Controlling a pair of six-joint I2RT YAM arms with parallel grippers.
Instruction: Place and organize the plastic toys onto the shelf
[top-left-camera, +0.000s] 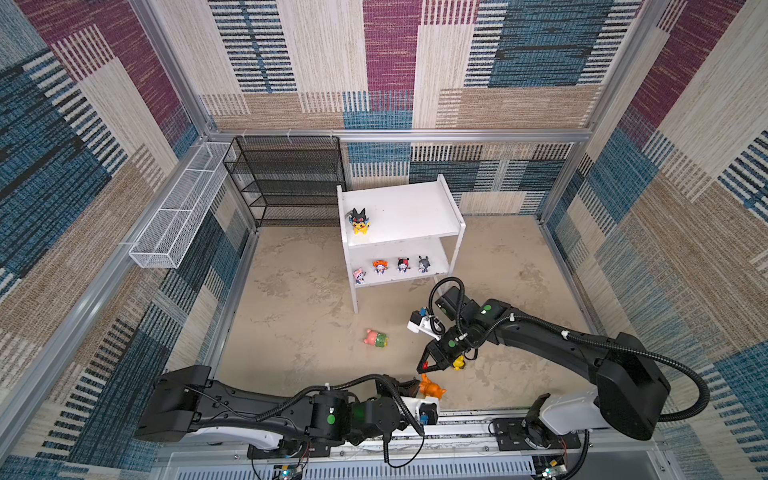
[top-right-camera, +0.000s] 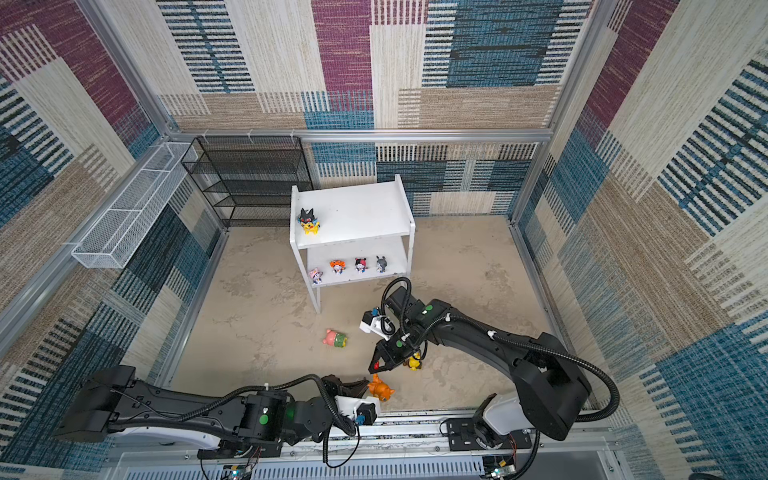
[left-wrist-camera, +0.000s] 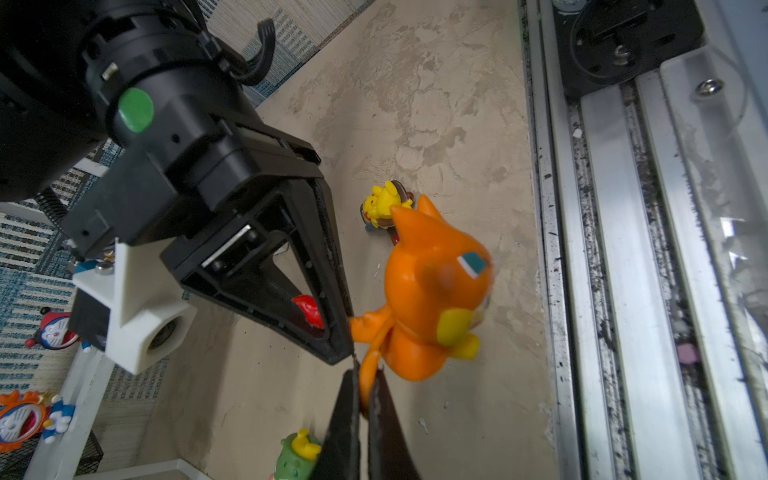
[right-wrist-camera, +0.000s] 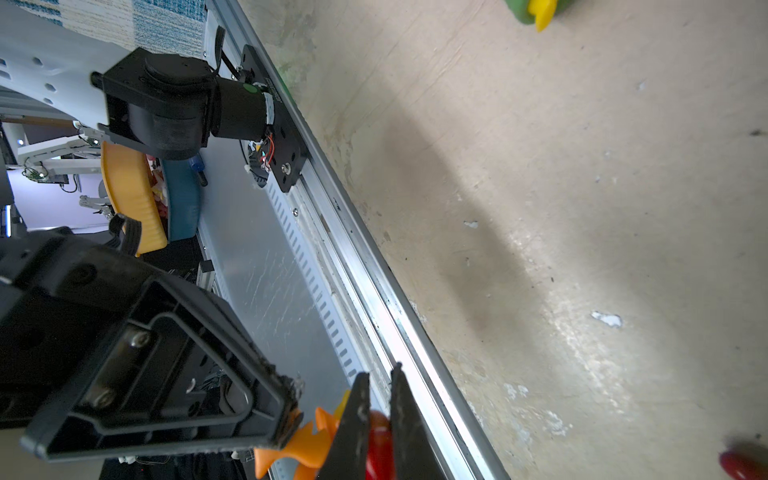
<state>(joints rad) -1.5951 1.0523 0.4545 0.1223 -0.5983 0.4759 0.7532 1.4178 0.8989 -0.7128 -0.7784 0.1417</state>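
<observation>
The orange toy is near the front edge of the table, its tail pinched in the clenched left gripper. Yellow toy just beside right gripper, also clenched, red bit between its tips. Pink-green toy lying on table. Shelf: black-hooded toy on top board, four tiny toys on lower.

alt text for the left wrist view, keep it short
The left claw pinches the thin tail-like end of an orange toy. The right claw, a red piece between its fingers, has its tip right beside that toy; a yellow toy is farther off.
</observation>
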